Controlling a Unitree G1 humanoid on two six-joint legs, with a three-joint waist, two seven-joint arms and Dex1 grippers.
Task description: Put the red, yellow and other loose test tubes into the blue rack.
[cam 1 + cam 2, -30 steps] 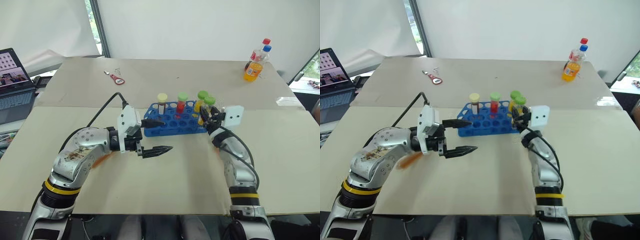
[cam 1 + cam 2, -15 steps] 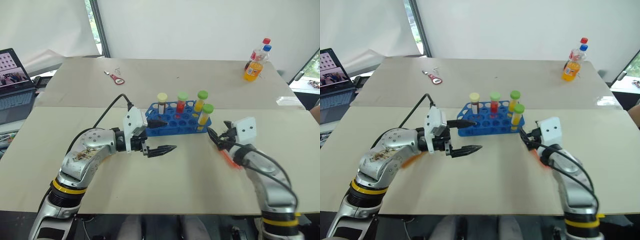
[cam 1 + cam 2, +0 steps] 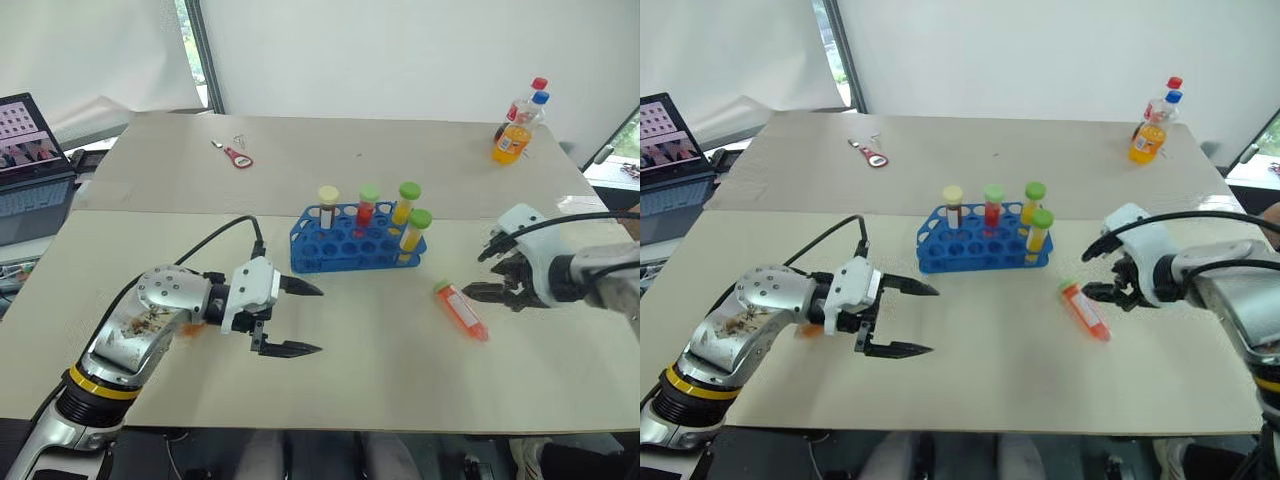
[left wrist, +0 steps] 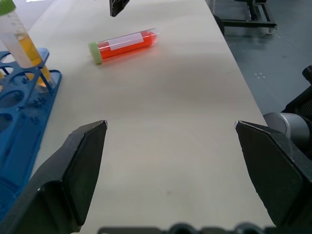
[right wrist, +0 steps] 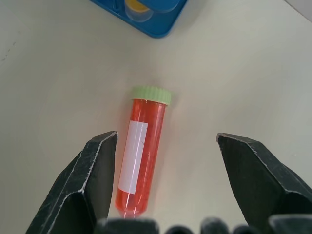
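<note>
Red test tube [image 3: 462, 310] lies flat just right of blue rack [image 3: 352, 240], green cap toward rack, long axis diagonal; right gripper [image 3: 484, 272] & left gripper [image 3: 301, 318] spread wide, empty.

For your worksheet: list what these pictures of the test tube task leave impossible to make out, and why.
- Orange thing beside the left arm: mostly hidden by the arm in the eye views.
- Label on the loose red tube: appears blank; any print is too small.
- Laptop screen: cut off by the edge, contents too small.
- Small red object far back: too small to identify.
</note>
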